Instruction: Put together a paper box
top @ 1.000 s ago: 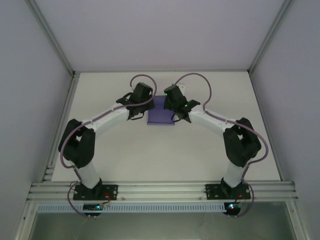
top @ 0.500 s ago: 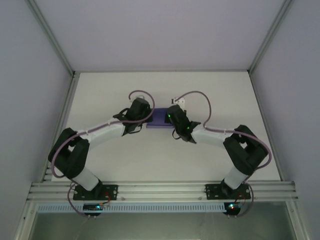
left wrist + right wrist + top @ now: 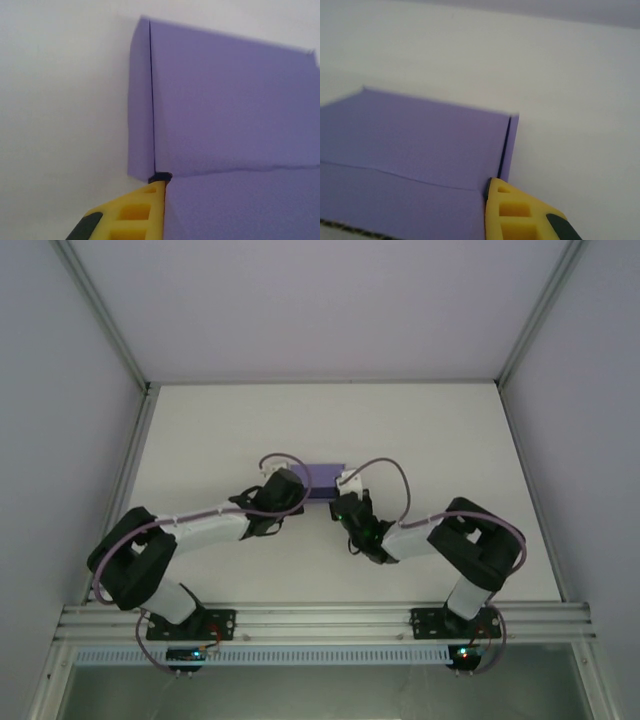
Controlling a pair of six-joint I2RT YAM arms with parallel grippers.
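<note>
Lilac paper box (image 3: 322, 480) gripped between left gripper (image 3: 303, 492) and right gripper (image 3: 338, 498).

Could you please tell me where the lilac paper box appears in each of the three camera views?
Top external: the paper box is a purple strip in the middle of the white table.
Left wrist: paper box takes the centre and right, side flap facing left.
Right wrist: paper box takes the lower left, side flap at its right edge.
Shared landmark: the white table around it.
</note>
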